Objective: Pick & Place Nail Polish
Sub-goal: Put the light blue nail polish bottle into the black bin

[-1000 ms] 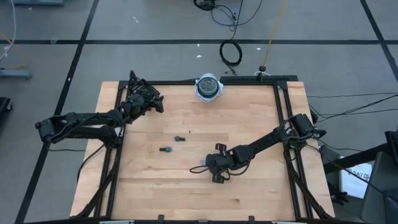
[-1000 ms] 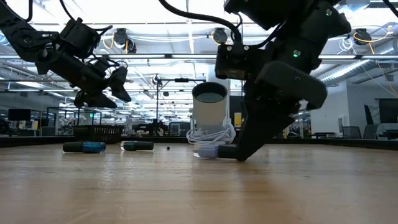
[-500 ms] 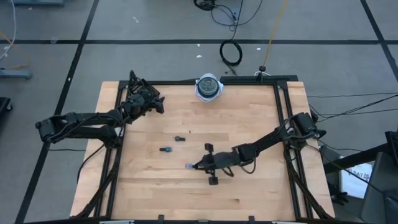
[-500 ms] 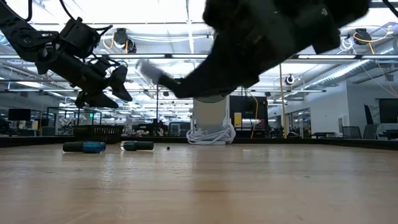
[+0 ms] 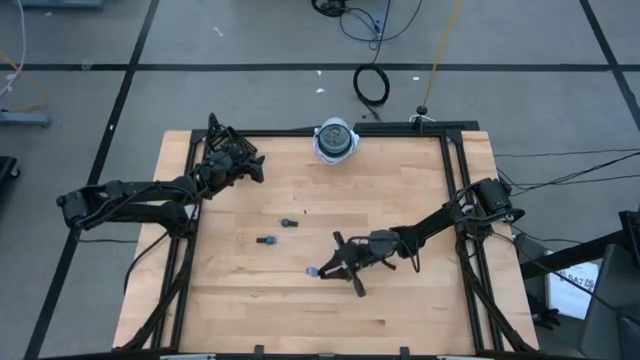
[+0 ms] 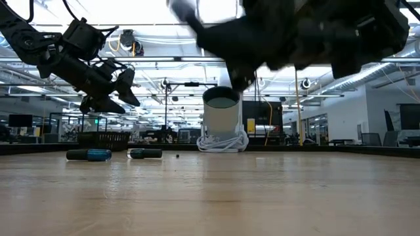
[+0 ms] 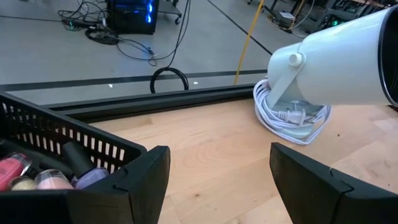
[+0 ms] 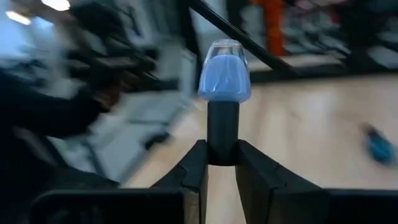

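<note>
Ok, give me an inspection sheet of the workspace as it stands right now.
Surface: wooden table in a black frame.
Job's things: periwinkle nail polish bottle gripped by its dark cap; two bottles lying on the table; more in the black basket.
Clutter: white cylindrical device with its cord coiled at the base.
Grippers: right gripper shut on the bottle, raised mid-table; left gripper open, near the basket.
Cables: coils on the floor beyond the table.
Surroundings: open workshop hall; one person seen beside the table.

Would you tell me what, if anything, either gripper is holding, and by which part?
The right gripper holds a light-blue nail polish bottle by its dark cap. The left gripper is open and empty.
</note>
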